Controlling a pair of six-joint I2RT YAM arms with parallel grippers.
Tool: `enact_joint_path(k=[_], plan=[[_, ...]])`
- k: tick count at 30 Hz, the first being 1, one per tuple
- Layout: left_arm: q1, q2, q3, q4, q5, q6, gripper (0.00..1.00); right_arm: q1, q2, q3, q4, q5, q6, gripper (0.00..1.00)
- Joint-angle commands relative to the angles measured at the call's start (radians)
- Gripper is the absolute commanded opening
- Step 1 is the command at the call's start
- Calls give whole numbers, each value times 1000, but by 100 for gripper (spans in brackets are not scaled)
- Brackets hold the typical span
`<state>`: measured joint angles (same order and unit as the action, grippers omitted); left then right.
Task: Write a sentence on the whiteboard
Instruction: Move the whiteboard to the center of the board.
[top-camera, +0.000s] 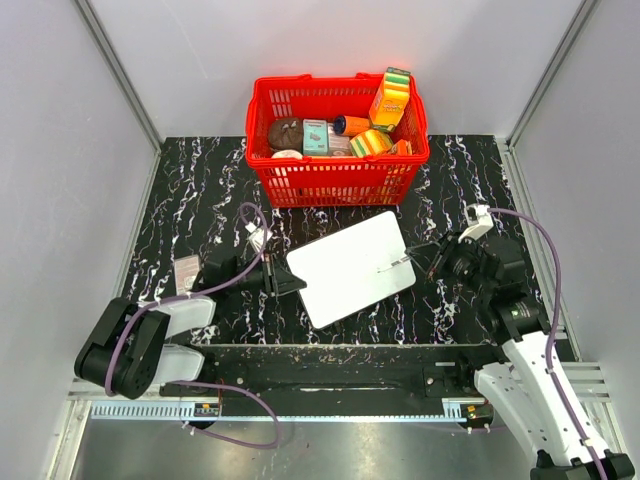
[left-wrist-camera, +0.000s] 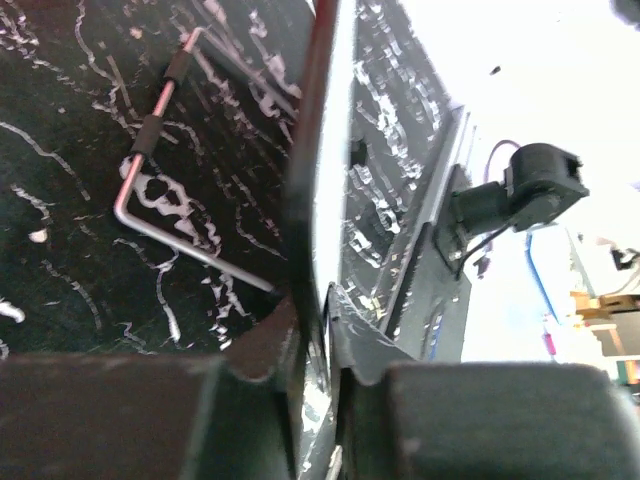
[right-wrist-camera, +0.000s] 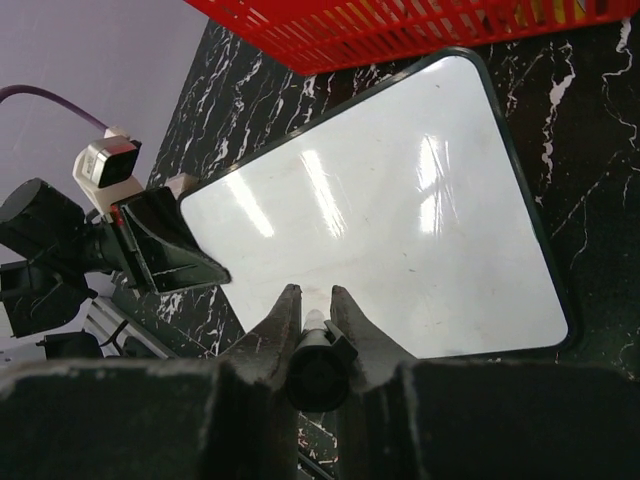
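Observation:
The whiteboard (top-camera: 345, 268) is held tilted above the black marbled table, in front of the red basket. The sentence is out of view: the board's glossy white face (right-wrist-camera: 400, 220) shows no writing. My left gripper (top-camera: 298, 285) is shut on the board's left edge, which the left wrist view shows edge-on as a dark line (left-wrist-camera: 312, 180) running into my jaws (left-wrist-camera: 325, 320). My right gripper (top-camera: 420, 258) is shut on a black marker (top-camera: 398, 263). In the right wrist view the marker (right-wrist-camera: 320, 365) sits between my fingers (right-wrist-camera: 310, 292), its pale tip at the board's near edge.
The red basket (top-camera: 335, 182) of groceries stands at the back, close to the board's far corner. A bent metal rod (left-wrist-camera: 150, 205) lies on the table beneath the board. A small packet (top-camera: 187, 268) lies near the left arm. Grey walls close both sides.

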<state>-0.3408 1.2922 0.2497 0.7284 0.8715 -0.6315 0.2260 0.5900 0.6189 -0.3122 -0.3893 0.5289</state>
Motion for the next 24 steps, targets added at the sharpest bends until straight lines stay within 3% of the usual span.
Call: enact_joint_path(k=[1,3,4,7,15,19,23,24], plan=[[-20,-31,37,-210,-29,157,24,-4,19,42,111,-60,-33,0],[-20,-63,52,-257,-55,177,38,-4,31,45,137,-68,-44,0],[-17,-83,54,-268,-77,181,51,-2,36,45,148,-66,-44,0],[2,-123,54,-282,-106,178,63,-1,53,50,188,-63,-47,0],[97,-176,39,-101,-36,82,71,76,120,65,294,-22,-63,0],[98,-85,106,-69,18,75,71,157,188,94,302,55,-89,0],[98,-16,122,29,64,50,63,222,218,107,360,130,-106,0],[98,-7,125,35,70,46,55,226,221,108,366,133,-109,0]])
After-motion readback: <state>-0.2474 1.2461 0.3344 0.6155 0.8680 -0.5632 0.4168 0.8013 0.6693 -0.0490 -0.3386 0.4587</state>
